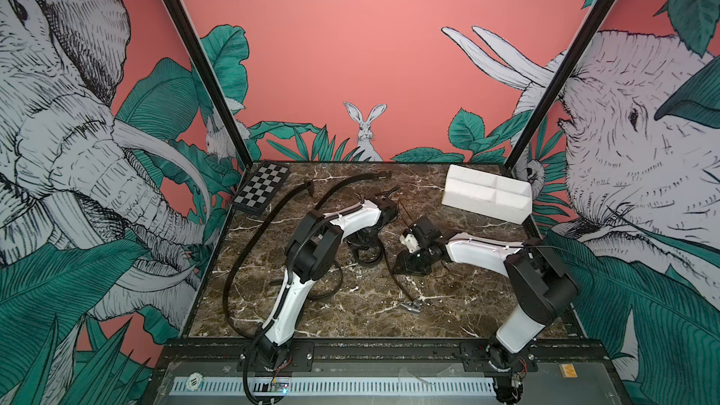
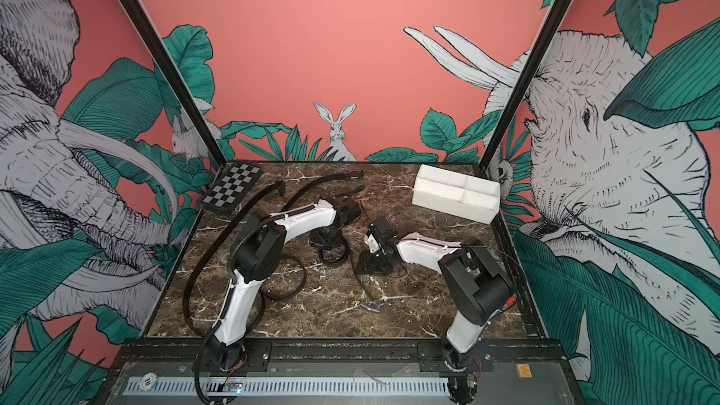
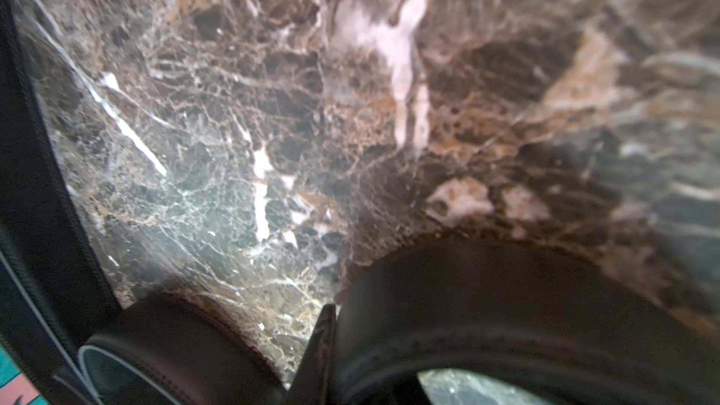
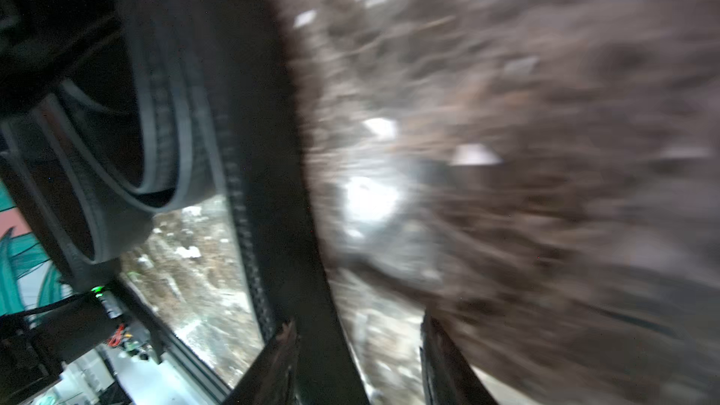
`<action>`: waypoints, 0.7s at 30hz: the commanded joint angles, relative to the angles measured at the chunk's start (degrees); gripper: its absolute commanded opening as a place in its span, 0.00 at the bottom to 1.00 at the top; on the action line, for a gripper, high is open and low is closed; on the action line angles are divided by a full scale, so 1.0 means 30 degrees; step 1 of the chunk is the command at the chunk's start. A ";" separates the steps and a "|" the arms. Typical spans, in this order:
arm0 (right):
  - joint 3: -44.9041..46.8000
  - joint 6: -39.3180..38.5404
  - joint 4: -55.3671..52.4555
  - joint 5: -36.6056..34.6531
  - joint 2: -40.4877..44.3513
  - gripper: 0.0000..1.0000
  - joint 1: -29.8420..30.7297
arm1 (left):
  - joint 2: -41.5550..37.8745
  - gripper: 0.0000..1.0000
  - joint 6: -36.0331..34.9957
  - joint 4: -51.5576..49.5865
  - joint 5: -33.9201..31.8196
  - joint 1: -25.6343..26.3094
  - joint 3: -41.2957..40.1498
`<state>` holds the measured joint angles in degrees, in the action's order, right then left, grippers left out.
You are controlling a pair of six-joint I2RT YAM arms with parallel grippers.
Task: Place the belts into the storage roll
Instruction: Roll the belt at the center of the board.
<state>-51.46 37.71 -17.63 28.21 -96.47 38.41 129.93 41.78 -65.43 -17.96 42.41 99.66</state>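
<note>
**Desk:** Rolling up the belt [image 1: 368, 255] at the middle of the table [image 1: 350, 317], well apart from the storage roll [image 1: 483, 208] lying empty at the far right corner?

**Photographer:** Pinching the coil with the left gripper [image 1: 364, 245], closed on it. Straddling the tail [image 4: 280, 227] with the right gripper [image 4: 357, 321], parted, not yet clamping.

**Desk:** Doing it well how?

**Photographer:** Probably closing squarely on the flat faces, holding tension, feeding without twisting.

**Desk:** Pointing where?

**Photographer:** Running lengthwise from the coil toward the robot's side, seemingly ending at the buckle [image 1: 410, 307].
</note>
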 commanded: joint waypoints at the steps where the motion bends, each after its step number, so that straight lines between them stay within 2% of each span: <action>1: -0.0055 0.1884 0.2065 0.1359 0.0204 0.54 0.0738 | 0.3143 0.00 -0.0123 0.3764 0.0780 -0.0617 -0.0779; 6: -0.0937 0.0544 0.0220 -0.0999 0.1393 0.61 -0.1107 | 0.3183 0.00 -0.0361 0.4239 0.1558 -0.0632 -0.0886; 12: -0.1708 -0.0409 0.2136 -0.0524 -0.0318 0.61 -0.3925 | 0.3391 0.00 -0.1012 0.4348 0.2420 -0.0632 -0.0377; 16: -0.3463 -0.0449 0.3529 0.0016 -0.2317 0.61 -0.4187 | 0.3353 0.00 -0.0980 0.4357 0.3142 -0.0632 -0.0138; 21: -0.4747 0.1505 0.6590 0.1144 -0.4312 0.54 -0.3834 | 0.3593 0.00 -0.0642 0.3975 0.3307 -0.0632 0.0237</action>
<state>-64.25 39.27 -5.10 29.28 -107.94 25.91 131.59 38.98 -68.10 -14.76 41.04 102.94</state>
